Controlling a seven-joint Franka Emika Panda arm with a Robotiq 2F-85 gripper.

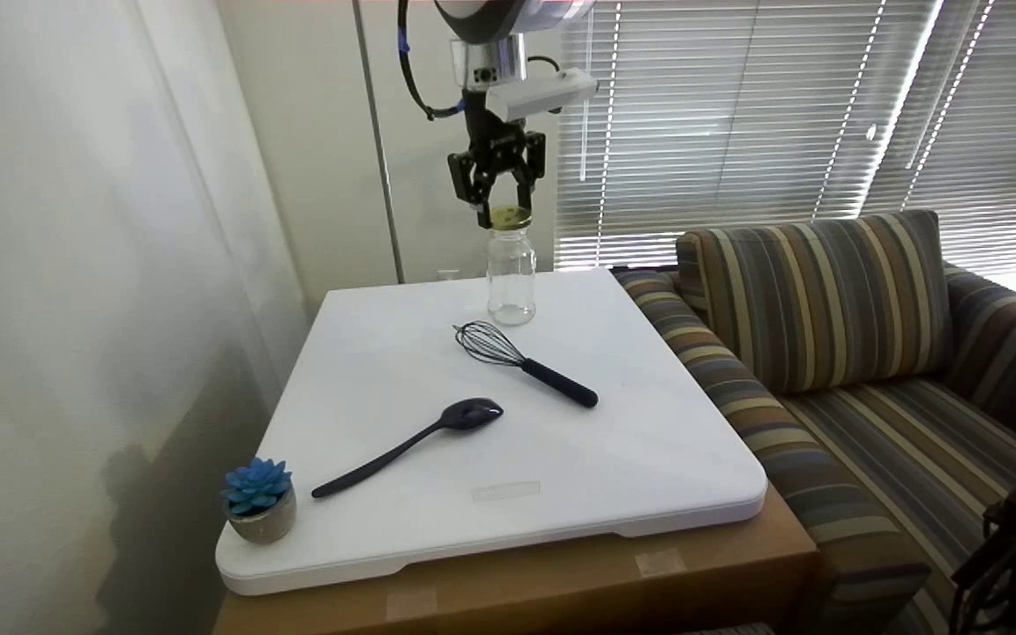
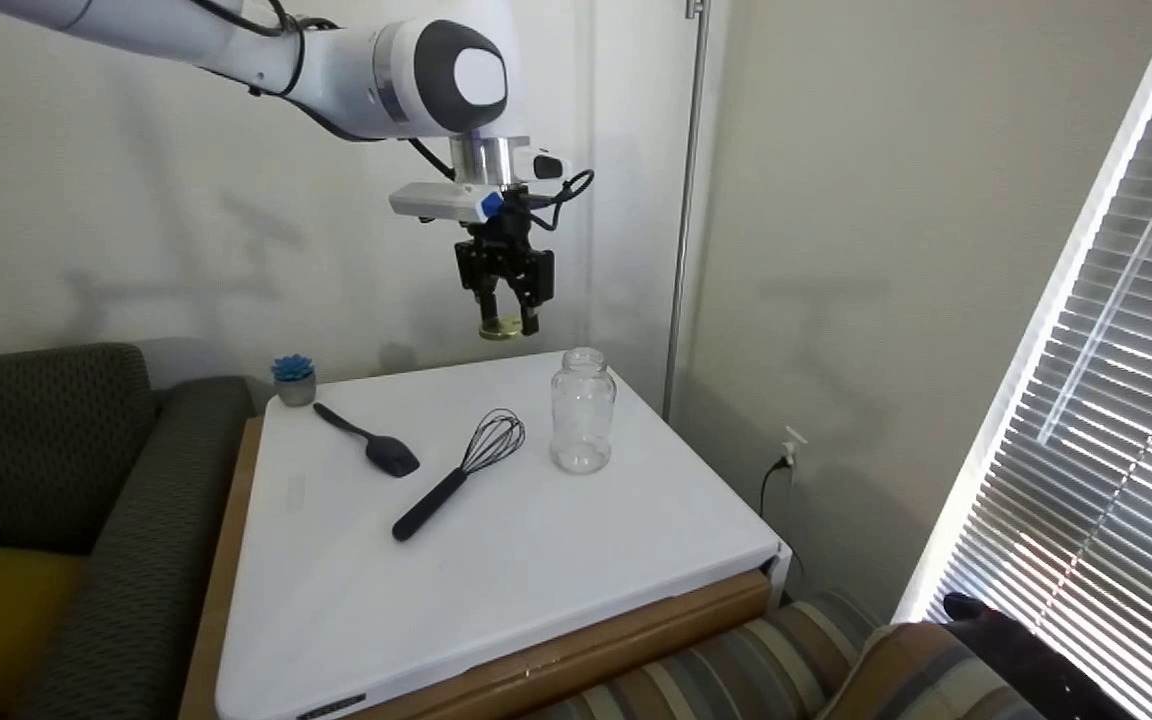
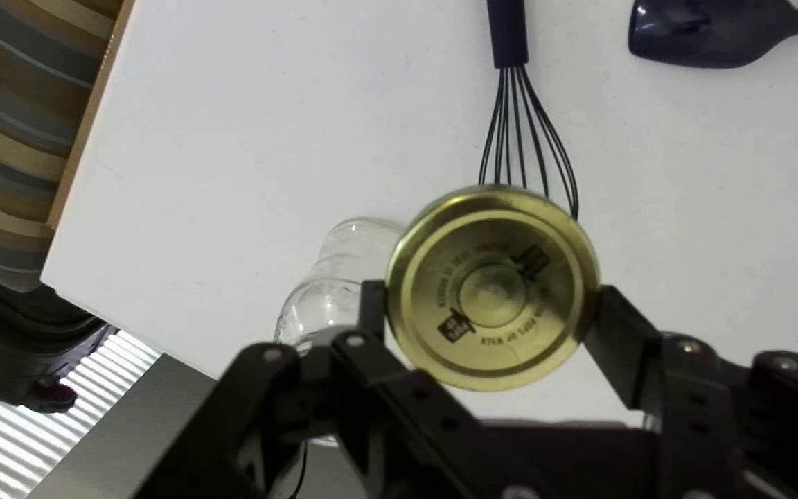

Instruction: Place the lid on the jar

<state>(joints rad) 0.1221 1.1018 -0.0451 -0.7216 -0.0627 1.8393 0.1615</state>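
Note:
My gripper (image 3: 489,309) is shut on the lid (image 3: 492,294), a round gold cap pinched at its rim between the two fingers. In both exterior views the lid hangs in the air below the jaws, roughly level. The clear glass jar (image 2: 581,415) stands upright and uncovered on the white table. In an exterior view the lid (image 1: 510,218) lines up just above the jar's mouth (image 1: 511,236); in another exterior view it is clearly apart, higher and off to one side of the jar. In the wrist view, the jar (image 3: 333,294) is partly hidden behind a finger.
A black whisk (image 1: 521,360) lies near the jar on the white table (image 1: 614,476). Farther off rest a black spoon (image 1: 420,438) and a small pot with a blue succulent (image 1: 259,503). A striped armchair (image 1: 790,353) adjoins the table's side; walls stand close by.

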